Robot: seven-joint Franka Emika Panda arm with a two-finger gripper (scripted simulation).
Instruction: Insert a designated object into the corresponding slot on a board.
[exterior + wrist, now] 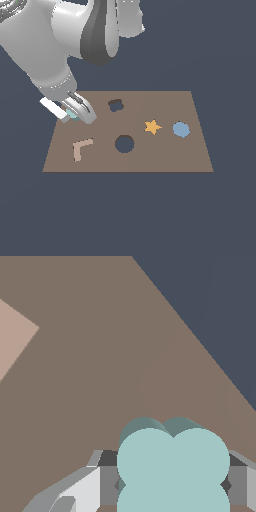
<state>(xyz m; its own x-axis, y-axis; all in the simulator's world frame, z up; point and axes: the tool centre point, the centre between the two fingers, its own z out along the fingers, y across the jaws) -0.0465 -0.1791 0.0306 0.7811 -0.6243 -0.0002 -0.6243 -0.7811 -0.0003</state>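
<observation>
Fingers (107, 483) of our gripper (75, 114) are clamping the pale teal block (172, 466) from both sides; in the wrist view we are seeing its lobed top face filling the space between the grey pads. In the exterior view we are holding that block (73, 115) over the brown board (165, 155), near the board's edge on the exterior view's left; whether it is touching the surface we cannot tell. We are sitting well apart from the clover-shaped slot (115, 105), which is lying open toward the board's far edge. Nearer the front a larger round hole (124, 144) is showing dark, and just below us a pale L-shaped piece (81, 148) is resting on the board. Toward the exterior view's right, an orange star (152, 126) and a blue hexagonal piece (181, 129) are sitting side by side
</observation>
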